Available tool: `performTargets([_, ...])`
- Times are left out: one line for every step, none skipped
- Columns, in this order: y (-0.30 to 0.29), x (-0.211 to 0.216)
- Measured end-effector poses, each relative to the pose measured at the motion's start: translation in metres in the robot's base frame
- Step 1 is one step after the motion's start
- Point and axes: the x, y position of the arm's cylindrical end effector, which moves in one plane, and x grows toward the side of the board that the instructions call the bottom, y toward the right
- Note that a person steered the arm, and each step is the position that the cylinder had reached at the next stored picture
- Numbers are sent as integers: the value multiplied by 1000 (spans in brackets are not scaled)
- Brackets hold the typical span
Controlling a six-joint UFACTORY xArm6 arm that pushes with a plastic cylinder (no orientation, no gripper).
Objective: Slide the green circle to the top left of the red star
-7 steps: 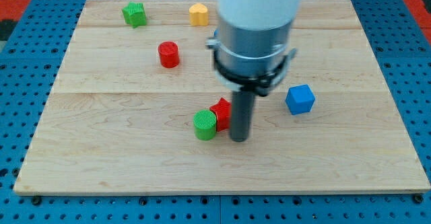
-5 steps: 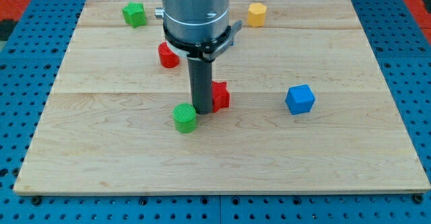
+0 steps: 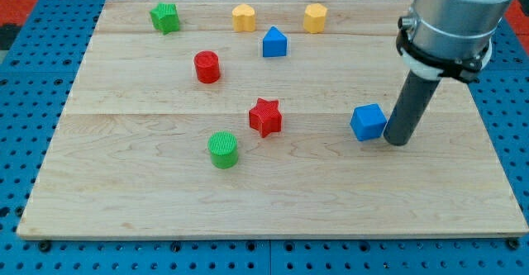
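While my tip (image 3: 397, 141) rests on the counter (image 3: 463, 201) just right of the blue cube (image 3: 368, 122), the green circle (image 3: 223, 149) sits down-left of the red star (image 3: 265, 116), close but apart. There is no claw to open or close, only the rod. Near the top lie a green block (image 3: 165, 16), two yellow blocks (image 3: 243, 17) (image 3: 315, 17), a blue block (image 3: 274, 42) and a red cylinder (image 3: 207, 66).

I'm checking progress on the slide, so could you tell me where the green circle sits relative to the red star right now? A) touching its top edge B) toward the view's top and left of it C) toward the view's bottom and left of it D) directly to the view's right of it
C: the green circle lies lower and further left than the red star, with bare board between them, while my tip is far off beside the blue cube.
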Motion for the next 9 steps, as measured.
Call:
performTargets([2, 0])
performTargets([-11, 27])
performTargets([-40, 15])
performTargets([-41, 1])
performTargets([-107, 3])
performTargets([-166, 21])
performTargets([-228, 46])
performTargets([-273, 41])
performTargets([-313, 23])
